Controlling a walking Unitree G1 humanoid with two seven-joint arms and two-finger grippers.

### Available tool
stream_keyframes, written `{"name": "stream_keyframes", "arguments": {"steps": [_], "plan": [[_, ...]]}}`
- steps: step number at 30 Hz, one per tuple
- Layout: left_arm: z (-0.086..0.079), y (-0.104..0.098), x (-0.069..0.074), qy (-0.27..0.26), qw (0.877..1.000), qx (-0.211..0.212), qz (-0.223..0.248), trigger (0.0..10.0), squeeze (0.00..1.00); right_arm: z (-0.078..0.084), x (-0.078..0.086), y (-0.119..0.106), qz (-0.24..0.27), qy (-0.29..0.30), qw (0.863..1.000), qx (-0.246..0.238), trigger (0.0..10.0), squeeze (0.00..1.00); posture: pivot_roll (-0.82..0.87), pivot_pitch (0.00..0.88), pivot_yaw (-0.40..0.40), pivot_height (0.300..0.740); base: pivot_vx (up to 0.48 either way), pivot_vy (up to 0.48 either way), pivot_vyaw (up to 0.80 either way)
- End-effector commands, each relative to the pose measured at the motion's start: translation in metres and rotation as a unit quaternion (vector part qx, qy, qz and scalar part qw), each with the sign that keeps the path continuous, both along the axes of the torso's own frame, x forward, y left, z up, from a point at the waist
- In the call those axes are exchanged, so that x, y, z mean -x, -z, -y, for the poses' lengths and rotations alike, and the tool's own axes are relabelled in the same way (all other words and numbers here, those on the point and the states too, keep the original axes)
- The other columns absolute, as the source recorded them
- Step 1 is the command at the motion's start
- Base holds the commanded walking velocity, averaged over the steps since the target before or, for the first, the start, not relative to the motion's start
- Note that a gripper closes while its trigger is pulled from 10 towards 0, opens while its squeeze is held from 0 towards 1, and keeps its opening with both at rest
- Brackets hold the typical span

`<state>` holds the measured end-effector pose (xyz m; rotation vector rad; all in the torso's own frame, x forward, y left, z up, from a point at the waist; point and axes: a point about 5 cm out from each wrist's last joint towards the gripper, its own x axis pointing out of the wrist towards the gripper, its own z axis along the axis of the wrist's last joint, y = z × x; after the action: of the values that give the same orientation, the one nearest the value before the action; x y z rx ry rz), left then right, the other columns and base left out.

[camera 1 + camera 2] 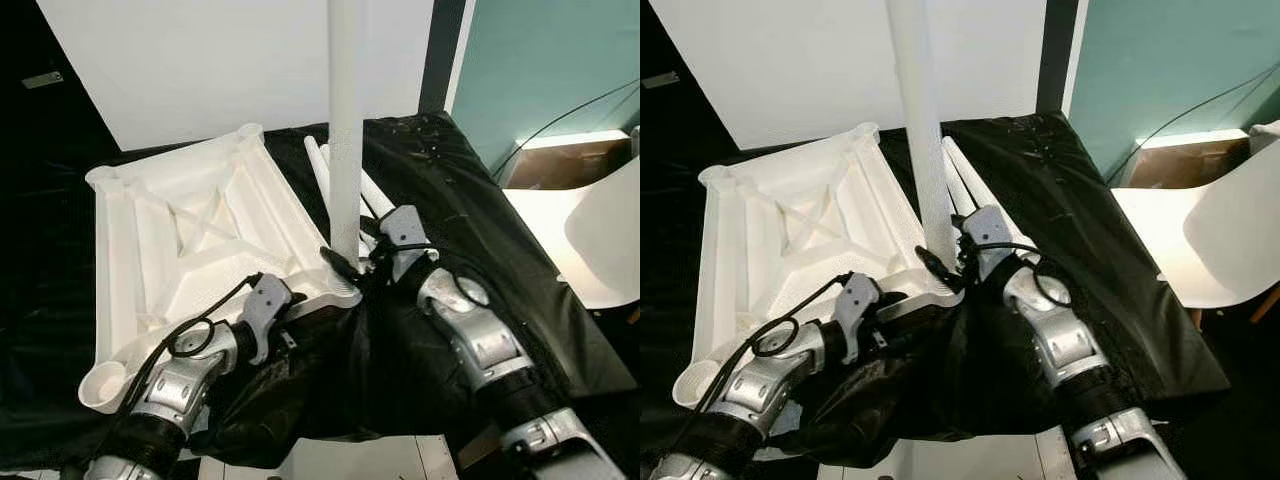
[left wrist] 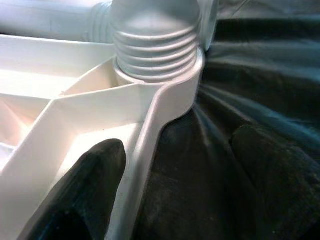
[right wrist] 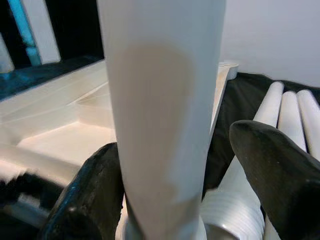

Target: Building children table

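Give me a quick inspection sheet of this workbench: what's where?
Surface: black cloth covering the bench.
Job's things: white tabletop upside down; one leg upright in its near corner socket, threads showing; spare legs lying beside it.
Clutter: nothing seen.
Grippers: left gripper open, straddling the tabletop's rim; right gripper open around the upright leg.
Cables: black wires on both wrists.
Surroundings: white chair, teal wall.

The upside-down table top (image 1: 190,250) is plain white, and the upright leg (image 1: 346,130) and the loose legs (image 1: 965,185) are the same white. The cloth (image 1: 470,240) under them is glossy black. On the right, the chair (image 1: 1220,240) is white and the far wall (image 1: 540,60) is teal. The arms are silver with black fingers (image 2: 85,195).
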<state>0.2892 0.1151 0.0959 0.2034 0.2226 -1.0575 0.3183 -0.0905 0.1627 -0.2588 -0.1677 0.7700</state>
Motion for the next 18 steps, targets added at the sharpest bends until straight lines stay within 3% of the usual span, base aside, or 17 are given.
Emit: {"name": "stream_keyframes", "arguments": {"steps": [1, 2, 3, 4, 5, 6, 7, 11, 12, 13, 14, 18], "plan": [[-0.002, 0.011, -0.004, -0.037, 0.999, -0.028, -0.007, 10.0, 0.00, 0.003, -0.003, -0.001, 0.000, -0.004, 1.000, 0.001, 10.0, 0.00, -0.06, 0.000, 0.068, 0.740, 0.000, 0.000, 0.00], [-0.003, 0.012, -0.009, -0.055, 0.998, -0.039, -0.004, 6.7, 0.00, 0.004, -0.004, -0.001, 0.000, -0.006, 1.000, 0.007, 10.0, 0.00, -0.06, 0.000, 0.068, 0.740, 0.000, 0.000, 0.00], [-0.003, 0.012, -0.009, -0.055, 0.998, -0.039, -0.004, 6.7, 0.00, 0.004, -0.004, -0.001, 0.000, -0.006, 1.000, 0.007, 10.0, 0.00, -0.06, 0.000, 0.068, 0.740, 0.000, 0.000, 0.00], [-0.003, 0.013, -0.013, -0.066, 0.997, -0.047, -0.001, 5.4, 0.00, 0.004, -0.005, -0.001, 0.001, -0.009, 1.000, 0.011, 10.0, 0.00, -0.06, 0.000, 0.068, 0.740, 0.000, 0.000, 0.00], [-0.004, 0.014, -0.015, -0.076, 0.996, -0.056, 0.002, 0.9, 0.00, 0.004, -0.007, 0.000, -0.002, -0.013, 1.000, 0.015, 10.0, 0.00, -0.06, 0.000, 0.066, 0.740, 0.000, 0.000, 0.00], [-0.004, 0.014, -0.015, -0.076, 0.996, -0.056, 0.002, 0.9, 0.00, 0.004, -0.007, 0.000, -0.002, -0.013, 1.000, 0.015, 10.0, 0.00, -0.06, 0.000, 0.066, 0.740, 0.000, 0.000, 0.00], [-0.004, 0.014, -0.015, -0.078, 0.995, -0.056, 0.001, 0.0, 0.00, 0.004, -0.007, 0.001, -0.004, -0.015, 1.000, 0.017, 10.0, 0.00, -0.06, 0.000, 0.066, 0.740, 0.000, 0.000, 0.00], [-0.004, 0.015, -0.015, -0.077, 0.996, -0.055, -0.001, 0.0, 0.00, 0.004, -0.007, 0.003, -0.011, -0.028, 0.999, 0.022, 10.0, 0.00, -0.06, 0.000, 0.064, 0.740, 0.000, 0.000, 0.00], [-0.004, 0.017, -0.014, -0.075, 0.996, -0.056, -0.005, 3.8, 0.00, 0.004, -0.008, 0.005, -0.015, -0.032, 0.999, 0.024, 10.0, 0.00, -0.06, 0.000, 0.064, 0.740, 0.000, 0.000, 0.00], [-0.004, 0.018, -0.013, -0.073, 0.996, -0.057, -0.008, 3.8, 0.00, 0.004, -0.008, 0.006, -0.018, -0.034, 0.999, 0.025, 10.0, 0.00, -0.06, 0.000, 0.063, 0.740, 0.000, 0.000, 0.00], [-0.004, 0.020, -0.012, -0.069, 0.996, -0.060, -0.012, 9.8, 0.00, 0.005, -0.010, 0.007, -0.021, -0.036, 0.999, 0.027, 10.0, 0.00, -0.06, 0.000, 0.063, 0.740, 0.000, 0.000, 0.00], [-0.004, 0.024, -0.011, -0.061, 0.996, -0.065, -0.016, 10.0, 0.00, 0.008, -0.014, 0.009, -0.024, -0.038, 0.999, 0.031, 10.0, 0.00, -0.06, 0.000, 0.063, 0.740, 0.000, 0.000, 0.00]]}}
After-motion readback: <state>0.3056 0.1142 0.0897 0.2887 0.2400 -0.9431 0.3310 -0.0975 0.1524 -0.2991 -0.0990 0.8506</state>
